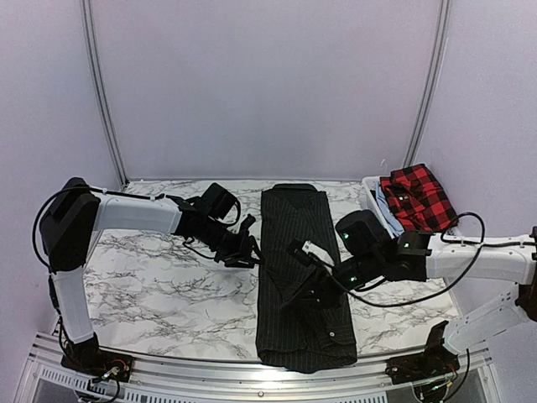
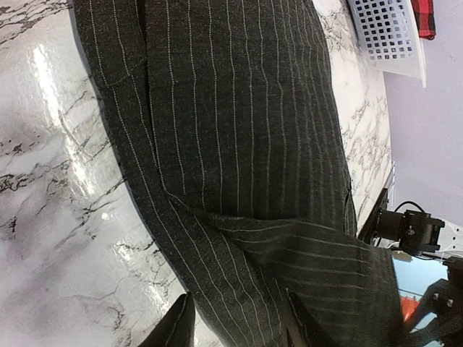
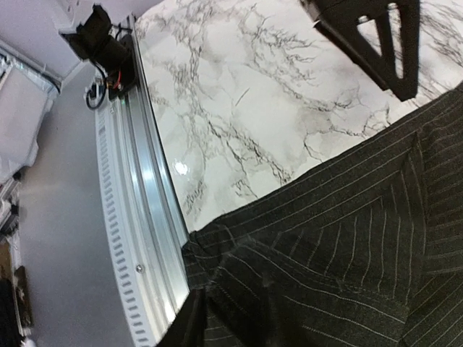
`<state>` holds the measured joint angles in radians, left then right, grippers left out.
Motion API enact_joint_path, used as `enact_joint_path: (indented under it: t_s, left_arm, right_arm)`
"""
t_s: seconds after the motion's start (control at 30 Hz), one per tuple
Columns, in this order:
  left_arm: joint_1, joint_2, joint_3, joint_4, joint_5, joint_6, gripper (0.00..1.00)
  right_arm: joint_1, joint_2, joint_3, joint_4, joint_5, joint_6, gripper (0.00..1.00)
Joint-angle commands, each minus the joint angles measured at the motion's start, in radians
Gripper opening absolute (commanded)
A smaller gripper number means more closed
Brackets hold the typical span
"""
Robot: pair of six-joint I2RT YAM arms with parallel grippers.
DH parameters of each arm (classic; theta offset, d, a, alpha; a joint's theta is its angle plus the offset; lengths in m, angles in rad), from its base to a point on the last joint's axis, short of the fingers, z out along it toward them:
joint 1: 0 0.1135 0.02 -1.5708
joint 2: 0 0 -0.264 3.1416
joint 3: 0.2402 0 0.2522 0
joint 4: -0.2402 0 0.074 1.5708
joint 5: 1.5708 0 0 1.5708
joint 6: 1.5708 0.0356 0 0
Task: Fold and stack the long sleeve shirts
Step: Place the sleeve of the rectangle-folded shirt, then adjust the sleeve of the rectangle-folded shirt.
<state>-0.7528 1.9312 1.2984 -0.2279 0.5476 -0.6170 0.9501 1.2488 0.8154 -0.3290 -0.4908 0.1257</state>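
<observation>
- L gripper (image 2: 239, 334): released, both fingertips (image 2: 178, 327) partly spread at the left long edge of the black pinstripe shirt (image 2: 239, 144). Cloth lies between and under them; can't tell if the tips touch it.
- R gripper (image 1: 304, 287): over the shirt's near half, coming in from the right. Only one finger (image 3: 189, 325) shows in the wrist view, so can't tell if it's released or clenched on cloth.
- Black shirt: already folded lengthwise into a narrow strip running near-to-far down the middle of the marble table (image 1: 151, 277). A folded-in flap crosses it diagonally near the L gripper.
- The strip's near end lies at the table edge, touching the metal rail (image 3: 145, 238).
- Red-and-black checked shirt (image 1: 417, 200): bunched in the white basket (image 2: 387, 32) at the far right corner, not folded yet, so the task is probably less than half done.
- Risks, my read:
  - L pinch takes the top layer only → the lengthwise fold peels open when lifted.
  - Diagonal flap slips out during the next fold → lumpy, crooked packet.
  - Uneven lift btwn the 2 arms → strip twists and edges won't line up.
  - Near end dragged toward the rail → cloth catches there or slides off the table.
  - Both wrists work close over the same strip → could bump each other.
</observation>
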Motion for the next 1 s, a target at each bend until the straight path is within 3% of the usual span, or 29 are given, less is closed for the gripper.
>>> enact_joint_path:
  t_s: [0.0,0.1,0.23,0.43,0.57,0.73,0.97]
  left_arm:
    - [0.0,0.005,-0.004,0.004,-0.008,0.019,0.44]
    - [0.0,0.007,-0.006,0.005,-0.008,0.02,0.44]
    - [0.0,0.015,0.0,0.006,-0.018,0.025,0.45]
    - [-0.002,0.031,0.022,0.006,-0.026,0.036,0.45]
    - [-0.001,0.032,0.016,0.006,-0.036,0.037,0.45]
    - [-0.002,0.032,0.002,0.006,-0.035,0.037,0.45]
    - [-0.002,0.034,0.003,0.006,-0.032,0.039,0.45]
  right_arm:
    - [0.039,0.022,-0.008,-0.031,0.012,0.004,0.35]
    - [0.04,-0.017,0.006,-0.057,0.046,0.002,0.54]
    - [0.04,-0.039,0.037,-0.07,0.191,0.027,0.62]
    - [0.006,0.107,0.094,-0.171,0.41,0.096,0.59]
    - [-0.048,0.138,0.023,-0.161,0.397,0.169,0.53]
    - [-0.072,0.067,-0.088,-0.12,0.393,0.286,0.47]
    - [-0.072,0.047,-0.19,-0.049,0.392,0.385,0.44]
